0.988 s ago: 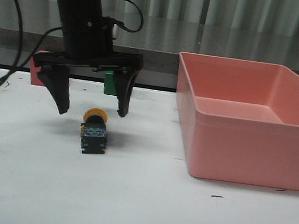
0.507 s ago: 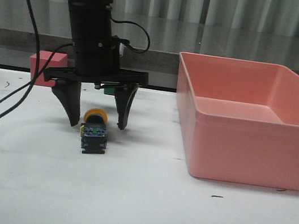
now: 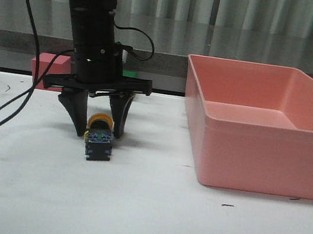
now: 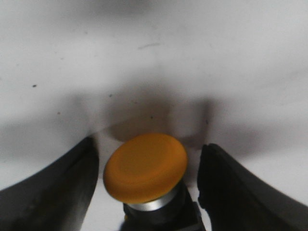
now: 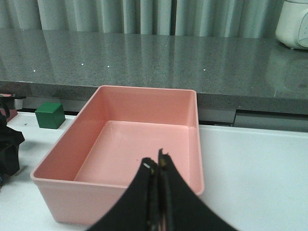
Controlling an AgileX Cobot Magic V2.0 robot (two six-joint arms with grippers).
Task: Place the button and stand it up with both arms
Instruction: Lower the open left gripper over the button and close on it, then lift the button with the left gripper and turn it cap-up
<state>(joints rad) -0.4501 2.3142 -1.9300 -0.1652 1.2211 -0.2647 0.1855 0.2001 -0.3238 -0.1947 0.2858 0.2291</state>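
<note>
**Left gripper straddles the lying button; slip and clearance risks noted**

You have the button (image 3: 98, 141) lying on its side on the white table (image 3: 127, 220), yellow-orange cap pointing away from the camera, black body and bluish-green base toward it. The left gripper (image 3: 98, 125) stands over it with jaws partly apart, one finger on each side of the cap. In the left wrist view the cap (image 4: 145, 166) sits between the fingers (image 4: 53, 192) with a thin gap at each side, so nothing is gripped yet.

Risks, in my judgement: the domed cap is a poor surface to pinch. If you close on it instead of the collar or body, the button may squirt out or roll. It sits slightly nearer one finger, so that finger may touch first and shove it sideways.

The right gripper (image 5: 156, 192) is shut with nothing between its jaws, held well above the table and pointing towards the pink bin (image 3: 262, 129).

Room: the bin wall stands at 3 o'clock from the button, near but apart. The red cube (image 3: 47, 69) and green cube (image 5: 50, 115) lie behind, between 10 and 12 o'clock. From 5 to 9 o'clock the table is bare, apart from the slack black cable (image 3: 0, 115) at 9 o'clock, which could snag.
</note>
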